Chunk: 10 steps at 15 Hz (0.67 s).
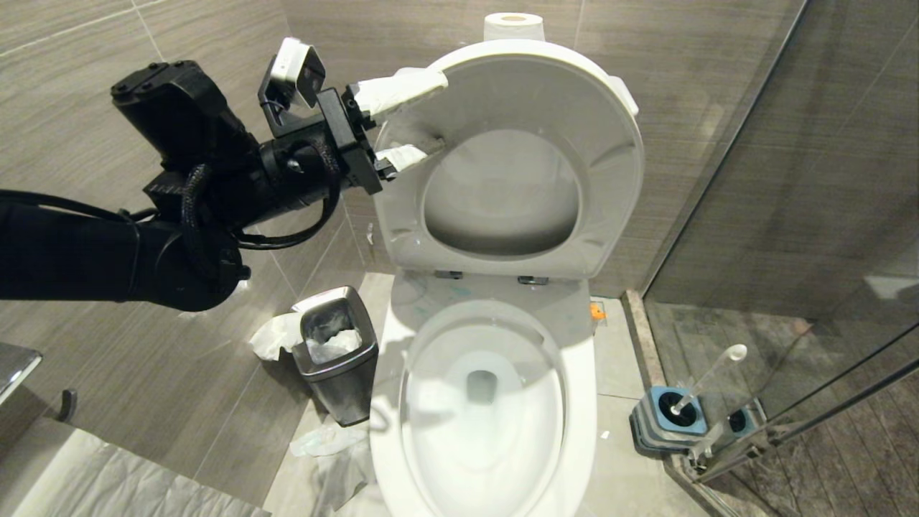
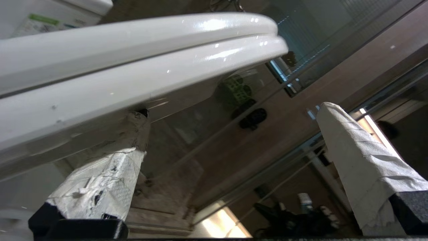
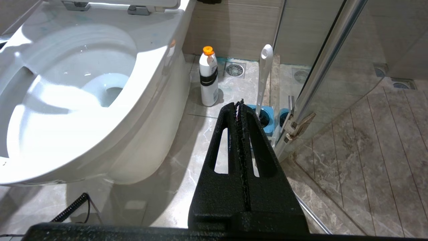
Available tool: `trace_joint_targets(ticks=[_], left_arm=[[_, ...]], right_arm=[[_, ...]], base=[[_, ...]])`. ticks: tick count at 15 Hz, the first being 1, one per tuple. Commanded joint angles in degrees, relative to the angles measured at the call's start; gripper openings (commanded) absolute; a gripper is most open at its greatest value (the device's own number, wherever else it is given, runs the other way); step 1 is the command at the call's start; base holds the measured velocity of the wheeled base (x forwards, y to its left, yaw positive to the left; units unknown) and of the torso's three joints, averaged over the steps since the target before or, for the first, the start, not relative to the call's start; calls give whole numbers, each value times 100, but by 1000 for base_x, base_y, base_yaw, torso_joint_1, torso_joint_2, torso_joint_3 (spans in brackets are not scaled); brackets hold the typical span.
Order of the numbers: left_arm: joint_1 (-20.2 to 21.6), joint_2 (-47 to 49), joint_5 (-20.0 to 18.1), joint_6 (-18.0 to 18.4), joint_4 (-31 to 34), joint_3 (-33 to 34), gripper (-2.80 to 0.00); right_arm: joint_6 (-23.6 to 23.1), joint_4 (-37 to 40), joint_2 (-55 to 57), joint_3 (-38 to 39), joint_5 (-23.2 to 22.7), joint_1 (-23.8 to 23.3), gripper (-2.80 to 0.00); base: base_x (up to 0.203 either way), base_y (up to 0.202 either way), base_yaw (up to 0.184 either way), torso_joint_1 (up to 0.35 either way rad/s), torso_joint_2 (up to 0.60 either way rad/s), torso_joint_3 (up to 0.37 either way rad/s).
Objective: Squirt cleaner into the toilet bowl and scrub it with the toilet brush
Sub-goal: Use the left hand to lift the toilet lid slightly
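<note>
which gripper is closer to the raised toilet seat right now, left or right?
Left. The left gripper is open at the raised seat's upper left edge, fingers both in front of the seat's underside. The right gripper is shut and low beside the toilet bowl, near the toilet brush.

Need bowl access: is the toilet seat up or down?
Up: seat and lid stand raised together, leaving the toilet bowl rim bare.
</note>
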<state>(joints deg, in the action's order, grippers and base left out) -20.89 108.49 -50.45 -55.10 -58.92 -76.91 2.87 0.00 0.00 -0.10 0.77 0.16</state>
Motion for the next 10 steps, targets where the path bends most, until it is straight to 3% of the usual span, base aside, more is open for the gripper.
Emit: trace_joint_targets(ticks=[1,3,6,8,10], left_arm=[[-2,293,23,366,23,-236,0],[-2,469,108,654,147,-534,0],[-10,740,426,1477,845,-1155,0],[-11,977,482,1636,991,-1623,0],[-29,1249,772,1672,1099,-2111,0]], right_arm=[[3,0,0,1,2,2,-280],[3,0,0,1,2,2,-280],[3,0,0,-3,2,2,-280],[3,0,0,1,2,2,-280],[3,0,0,1,2,2,-280]], base=[[0,0,0,0,0,0],[0,0,0,0,0,0],[0,0,0,0,0,0],[0,0,0,0,0,0],[0,0,0,0,0,0]])
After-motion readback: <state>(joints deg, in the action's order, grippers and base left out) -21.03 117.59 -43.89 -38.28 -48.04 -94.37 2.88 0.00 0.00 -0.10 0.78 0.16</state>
